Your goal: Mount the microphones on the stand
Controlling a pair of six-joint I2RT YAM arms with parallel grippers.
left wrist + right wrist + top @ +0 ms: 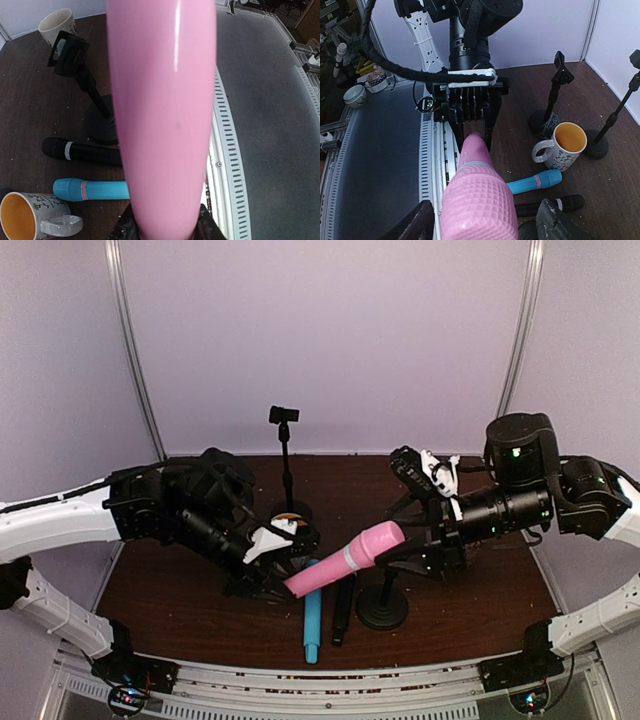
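Tabletop (180, 610), near its front edge, bears the blue microphone (312, 618) and the black microphone (343, 612) side by side. Above them the left gripper (474, 136) is clamped on the tail of the pink microphone (350, 558); the right gripper (485, 220) is spread apart around its head. A stand (283, 414) rises behind.

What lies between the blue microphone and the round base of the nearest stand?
The black microphone lies flat between the blue microphone and that stand base; the left wrist view shows it.

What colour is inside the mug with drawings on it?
Orange-yellow. The mug shows it best in the right wrist view.
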